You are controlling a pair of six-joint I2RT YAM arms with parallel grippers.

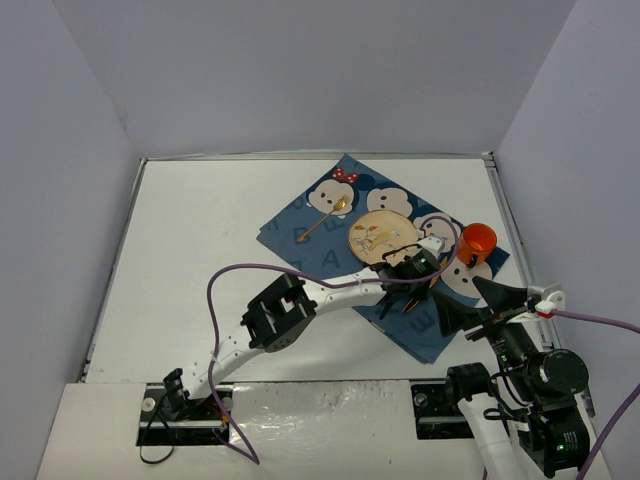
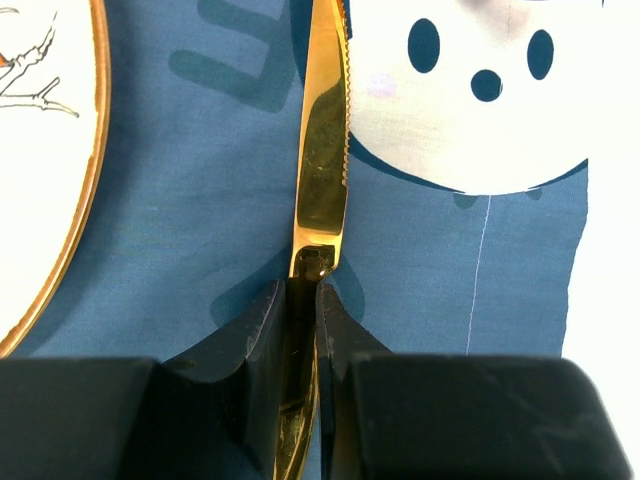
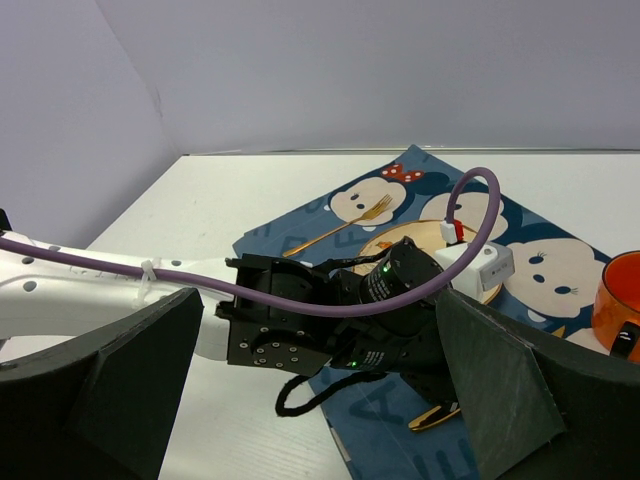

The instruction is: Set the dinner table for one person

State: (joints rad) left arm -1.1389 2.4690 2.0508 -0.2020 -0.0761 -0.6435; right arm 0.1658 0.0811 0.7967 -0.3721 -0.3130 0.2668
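Fingers (image 2: 255, 340) of my left claw (image 2: 303, 300) pinch the gold knife (image 2: 322, 150) by its handle; its blade lies over the blue cloth (image 2: 200, 220) on the white dinner table (image 1: 200, 230), just beside the plate (image 2: 40, 150); knife-laying step, I judge; next: lower flat, let go; right claw (image 3: 320, 300) gapes wide.

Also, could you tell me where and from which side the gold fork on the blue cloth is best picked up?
Probably by the slim handle, near its middle, coming straight down from above with the jaws closing across its width. The fork lies flat and diagonal on the blue cloth, tines at the far end, so no side gives an opening under it.
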